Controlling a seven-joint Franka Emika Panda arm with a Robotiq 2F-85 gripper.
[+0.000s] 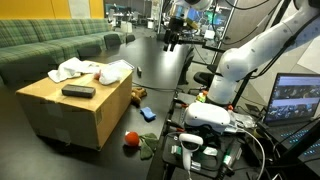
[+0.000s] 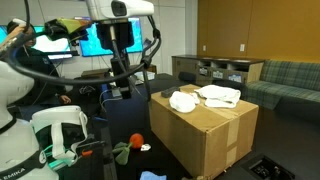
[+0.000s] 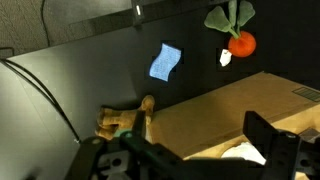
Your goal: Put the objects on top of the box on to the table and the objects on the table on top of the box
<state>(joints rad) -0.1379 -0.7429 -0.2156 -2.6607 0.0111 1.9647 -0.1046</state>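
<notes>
Cardboard box (image 1: 75, 115) on the black bench (image 1: 150, 70), white cloths (image 1: 95, 71) and black remote (image 1: 78, 91) on top, red toy vegetable (image 3: 241, 43) and blue cloth (image 3: 165, 62) down beside it, fingers (image 3: 268, 138) spread wide, empty

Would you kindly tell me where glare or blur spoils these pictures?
Wrist view: a light streak glares on the glossy table, and the gripper is near, dark and out of focus. In an exterior view, the bright monitors wash out, while the box is evenly lit.
</notes>
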